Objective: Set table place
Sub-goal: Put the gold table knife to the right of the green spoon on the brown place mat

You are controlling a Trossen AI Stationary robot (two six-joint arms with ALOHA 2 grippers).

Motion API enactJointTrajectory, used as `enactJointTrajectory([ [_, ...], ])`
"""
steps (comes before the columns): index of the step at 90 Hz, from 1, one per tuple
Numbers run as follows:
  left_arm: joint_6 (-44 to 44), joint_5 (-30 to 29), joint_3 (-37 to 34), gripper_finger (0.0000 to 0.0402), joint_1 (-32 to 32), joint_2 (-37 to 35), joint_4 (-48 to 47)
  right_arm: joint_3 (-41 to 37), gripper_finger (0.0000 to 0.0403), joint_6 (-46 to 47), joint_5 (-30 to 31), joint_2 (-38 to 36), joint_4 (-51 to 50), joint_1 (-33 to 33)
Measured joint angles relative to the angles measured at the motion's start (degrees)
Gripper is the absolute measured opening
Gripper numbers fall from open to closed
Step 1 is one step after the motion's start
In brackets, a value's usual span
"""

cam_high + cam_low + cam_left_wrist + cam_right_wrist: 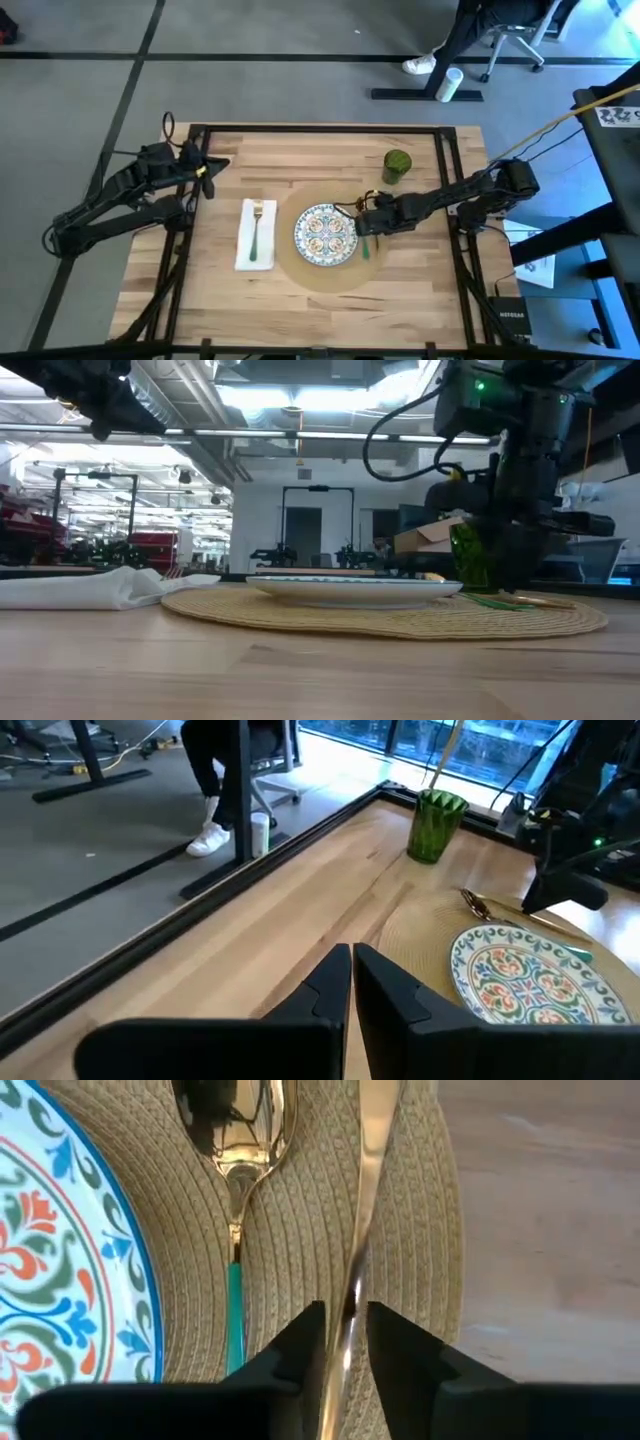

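Nearly set: round tan placemat (325, 275) mid-bench (420, 290), plate (325, 235) centred, fork (257, 228) on napkin (254, 236) at nine o'clock, green cup (396, 166) at one. Right gripper (345, 1325) fingers open around knife (370, 1170) beside spoon (235, 1150) at three. Left gripper (352, 982) fingers together, waiting.

— What's carrying it all?

— A table (300, 150) of pale wooden planks with a thin black frame round the edge.

— And lying straight on the wood?

— Three things. A big round woven tan placemat (300, 272) sits around the middle. A white napkin (243, 250) lies just beside it on the left arm's side, edges close to the mat. A green glass (396, 166) stands upright on bare wood off the mat's far right edge, apart from it.

— Anything else on the boards?

— Not that I can make out from here.
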Motion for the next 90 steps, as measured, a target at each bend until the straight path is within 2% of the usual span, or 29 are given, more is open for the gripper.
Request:
enactJointTrajectory([
  [14,0.1,0.0,0.0,0.0,0.0,0.0,0.0,0.0,0.0019,0.0,0.3,0.0,-0.3,0.0],
  [23,0.2,0.0,0.0,0.0,0.0,0.0,0.0,0.0,0.0014,0.5,0.3,0.0,-0.3,0.0],
  [49,0.1,0.0,0.0,0.0,0.0,0.0,0.0,0.0,0.0073,1.8,-0.1,0.0,-0.2,0.0],
  [61,0.2,0.0,0.0,0.0,0.0,0.0,0.0,0.0,0.0082,1.9,-0.1,0.2,-0.2,0.0],
  [90,0.2,0.0,0.0,0.0,0.0,0.0,-0.1,0.2,0.0035,1.8,-1.4,3.8,0.5,0.0],
])
